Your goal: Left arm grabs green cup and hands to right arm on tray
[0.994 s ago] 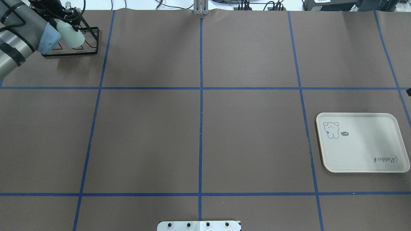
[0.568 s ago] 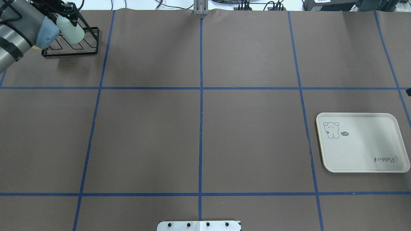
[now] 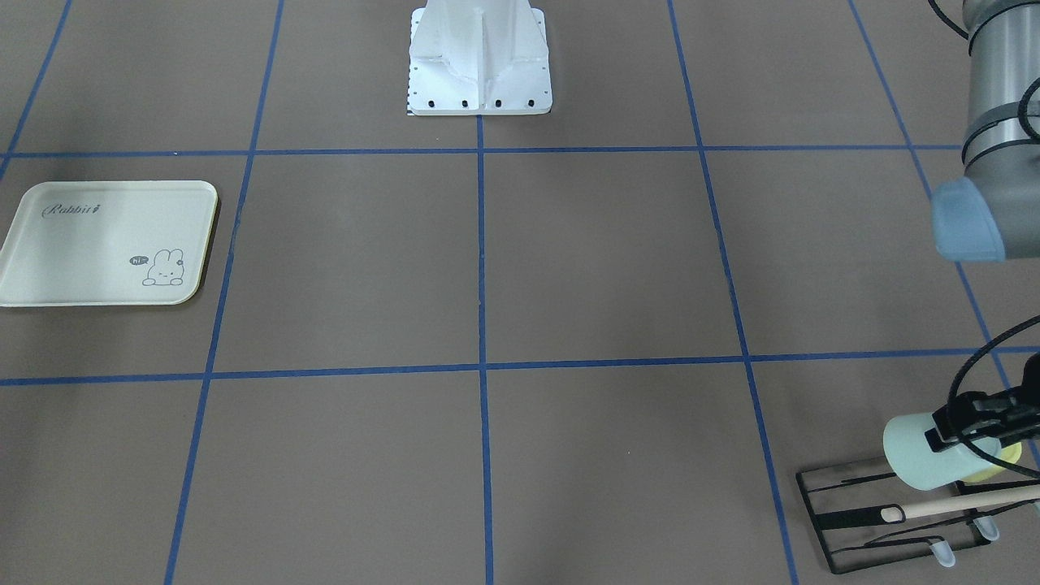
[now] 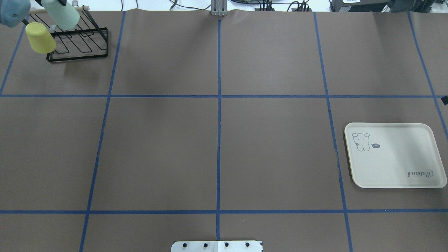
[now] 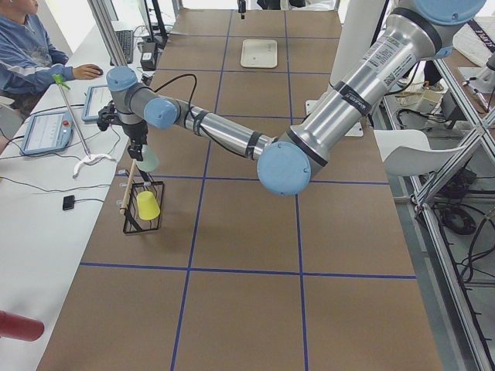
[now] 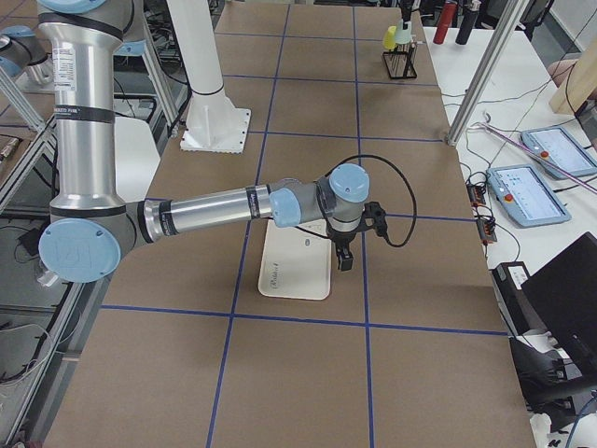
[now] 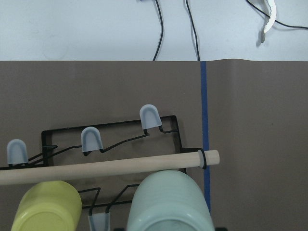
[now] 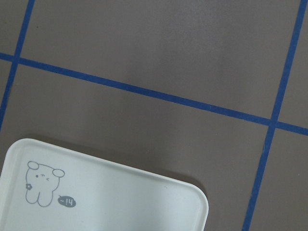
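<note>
at the far left corner of the bench [image 4: 157, 140], the left hand [image 3: 959, 426] is clamped on the green cup [image 3: 922, 451] near its mouth. it holds the cup tipped on its side in the air, with the base pointing toward the middle of the bench. the cup hangs just above a black wire rack [image 3: 845, 520] and touches nothing else that can be seen. a wooden rod [image 7: 106, 168] runs along the top of the rack, and the cup sits beside and above it. a yellow cup [image 4: 40, 37] is perched upside down on the rack, just beside the green cup. the left arm [image 5: 232, 139] stretches long and low across the bench to reach this corner. well apart from all this, on the robot's right side, the tray [image 4: 395, 164] lies flat on the bench with nothing on it, its bunny drawing and "rabbit" script showing. the right hand [image 6: 343, 259] hangs over one edge of the tray, and i cannot tell whether it is wide or narrow. the right arm [image 6: 205, 217] reaches out level behind it. blue tape lines [image 4: 219, 105] divide the brown bench into squares.
</note>
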Controlling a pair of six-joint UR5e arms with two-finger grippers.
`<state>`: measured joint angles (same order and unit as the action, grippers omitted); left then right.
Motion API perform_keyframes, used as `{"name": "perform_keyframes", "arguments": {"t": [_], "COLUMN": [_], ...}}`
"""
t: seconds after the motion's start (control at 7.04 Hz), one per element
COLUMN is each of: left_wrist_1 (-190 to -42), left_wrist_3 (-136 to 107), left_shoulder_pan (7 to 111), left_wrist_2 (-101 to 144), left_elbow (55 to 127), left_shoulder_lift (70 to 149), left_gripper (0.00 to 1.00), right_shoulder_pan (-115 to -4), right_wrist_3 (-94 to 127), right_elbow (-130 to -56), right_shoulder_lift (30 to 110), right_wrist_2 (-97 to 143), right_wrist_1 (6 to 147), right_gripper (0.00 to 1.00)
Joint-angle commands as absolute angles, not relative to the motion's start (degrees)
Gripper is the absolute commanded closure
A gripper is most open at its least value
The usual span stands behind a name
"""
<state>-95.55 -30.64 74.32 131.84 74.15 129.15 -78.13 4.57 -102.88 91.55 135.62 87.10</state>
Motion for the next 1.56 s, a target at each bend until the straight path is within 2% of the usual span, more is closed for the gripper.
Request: {"name": "perform_keyframes", "arguments": {"t": [0.0,0.14,0.43,0.71,0.99,1.42], "left_wrist_1": [-85.14,-82.73,-83.32,-88.64,-109.92,-139.99], "left_wrist_3": [-31.02,-35.46,-56.51,-76.97,-97.21,-127.5], "left_shoulder_pan": [74.01,73.22,64.91,57.95,53.02,48.63], "left_wrist_2": [132.27,136.54,139.31,139.48,138.7,129.96], "left_elbow": [89.41,93.56,102.96,109.66,107.86,104.85], "left_shoulder_lift": [125.16,125.24,126.12,129.1,129.73,129.73], "left_gripper": [1.0,1.0,1.0,1.0,1.0,1.0], "right_shoulder_pan": [-78.05,-77.52,-71.57,-63.93,-61.36,-55.91], "right_wrist_3": [4.66,5.88,25.55,50.41,72.41,99.42], "right_elbow": [-102.92,-103.09,-105.29,-105.12,-105.47,-104.94], "right_shoulder_lift": [90.45,89.4,85.2,82.98,77.72,74.72], "right_wrist_2": [135.62,135.62,135.44,135.09,135.52,135.18], "right_wrist_1": [87.1,87.01,82.83,64.08,53.48,29.34], "right_gripper": [0.0,0.01,0.01,0.01,0.01,0.01]}}
